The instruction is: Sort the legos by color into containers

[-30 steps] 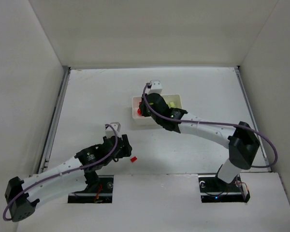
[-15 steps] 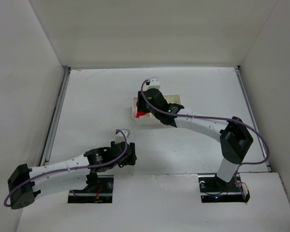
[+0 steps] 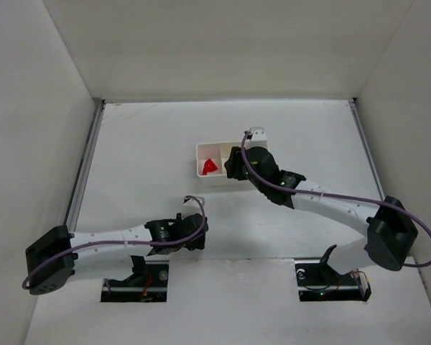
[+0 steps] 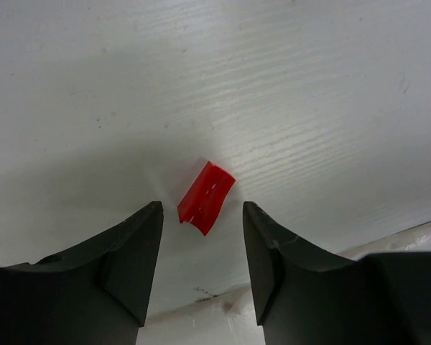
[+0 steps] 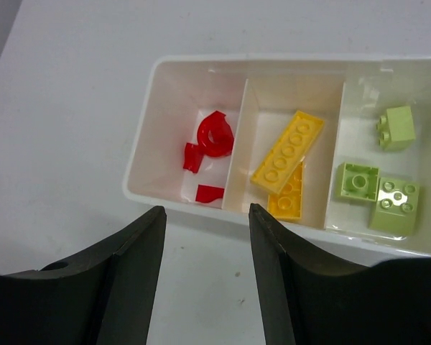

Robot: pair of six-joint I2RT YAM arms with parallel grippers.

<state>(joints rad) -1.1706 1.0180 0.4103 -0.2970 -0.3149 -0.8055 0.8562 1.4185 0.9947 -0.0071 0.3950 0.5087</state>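
Observation:
A small red lego (image 4: 206, 197) lies on the white table between the fingertips of my open left gripper (image 4: 201, 210). In the top view my left gripper (image 3: 198, 233) hangs low over it and hides it. The white three-compartment tray (image 5: 172, 195) holds red pieces (image 5: 215, 134) on the left, yellow plates (image 5: 288, 152) in the middle and light green bricks (image 5: 357, 181) on the right. My right gripper (image 5: 207, 212) is open and empty, just in front of the tray's near wall. In the top view the tray (image 3: 200, 159) shows its red pieces (image 3: 210, 166), and my right gripper (image 3: 235, 167) covers its other compartments.
White enclosure walls stand at the left, back and right. A raised white ledge (image 4: 402, 233) runs along the near edge, close in front of the left gripper. Two cut-outs (image 3: 136, 280) in it hold the arm bases.
My left gripper has moved right and down over the loose red lego. My right gripper has drawn back from the tray's left compartment, where red pieces now show.

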